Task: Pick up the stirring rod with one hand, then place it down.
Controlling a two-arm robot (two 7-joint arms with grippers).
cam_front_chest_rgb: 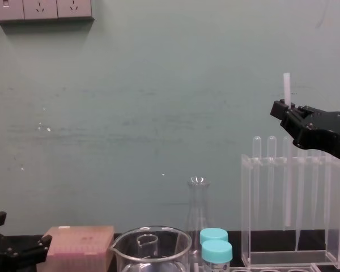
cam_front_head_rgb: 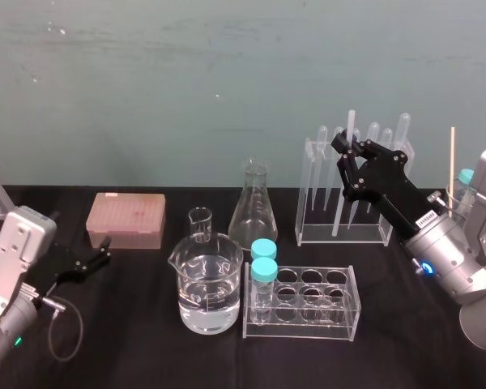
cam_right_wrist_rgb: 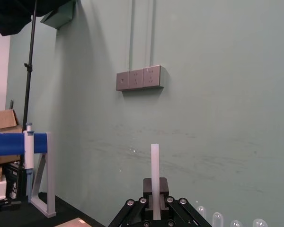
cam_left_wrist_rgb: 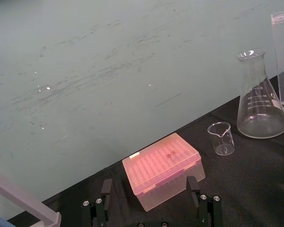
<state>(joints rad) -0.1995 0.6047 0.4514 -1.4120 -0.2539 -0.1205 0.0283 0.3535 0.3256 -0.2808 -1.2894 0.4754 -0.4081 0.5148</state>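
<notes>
At the rack (cam_front_head_rgb: 344, 237), right hand (cam_front_head_rgb: 343, 146) grips stirring rod (cam_front_chest_rgb: 285, 88).

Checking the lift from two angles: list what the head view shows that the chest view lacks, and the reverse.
Head: the tube rack's empty wells and water in the beaker. Chest: wall sockets and the rod's lower end hanging above the pipette rack's floor. Both: right end effector shut on the rod, left end effector idle by the pink box.

A scuffed teal wall (cam_front_head_rgb: 227, 81) bearing a grey bank of sockets (cam_front_chest_rgb: 42, 9) rises behind the black-covered table (cam_front_head_rgb: 146, 361), with a cardboard box (cam_right_wrist_rgb: 2, 120) and a black stand pole (cam_right_wrist_rgb: 31, 71) elsewhere in the room.
</notes>
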